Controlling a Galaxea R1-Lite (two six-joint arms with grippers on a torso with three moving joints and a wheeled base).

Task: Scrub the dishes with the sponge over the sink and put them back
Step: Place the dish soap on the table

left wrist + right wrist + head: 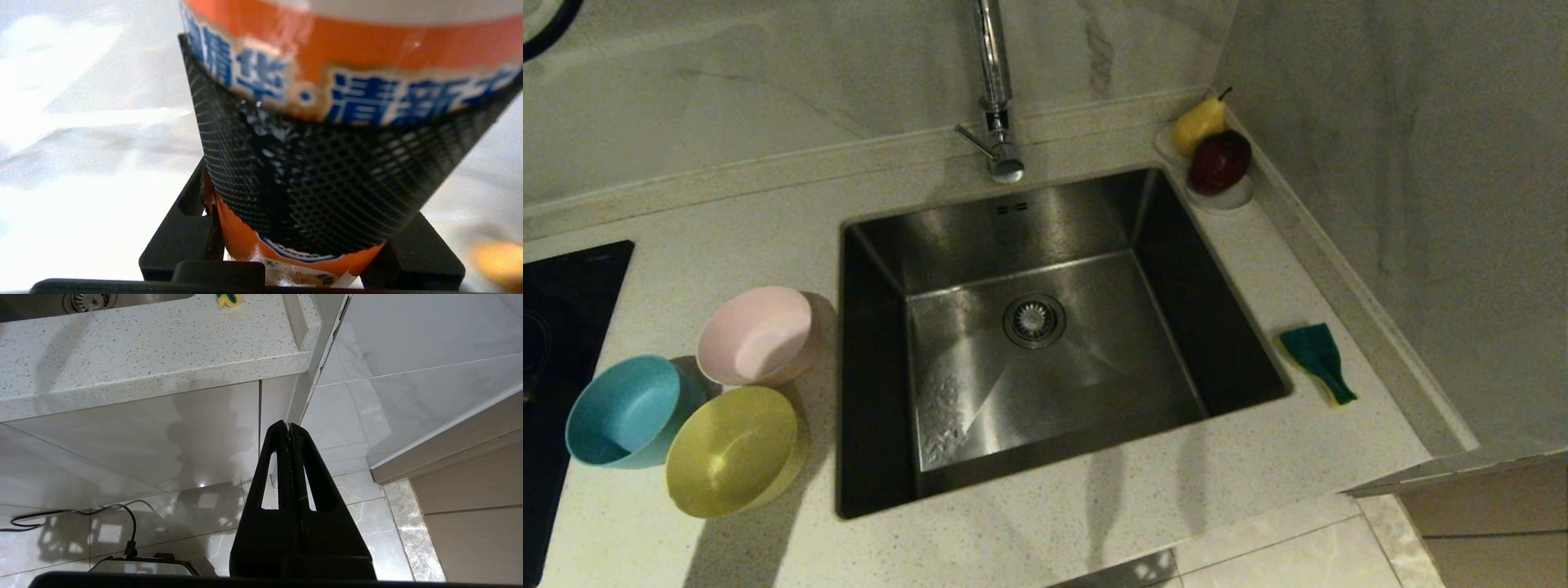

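A: Your table (1094, 506) carries the sink (1045, 327); bowls just left of it: yellow bowl (731, 449), blue bowl (625, 408), pink bowl (756, 335). Sponge (1319, 359) sits right of the sink.

B: Hands?

A: Left hand (310, 179) is clamped on an orange-labelled container (367, 53), probably a bottle. Right hand (290, 426) is parked below the table edge, fingers together.

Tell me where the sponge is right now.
In the head view, the sponge lies green side up on the counter to the right of the sink, near the wall and well in front of the fruit dish.
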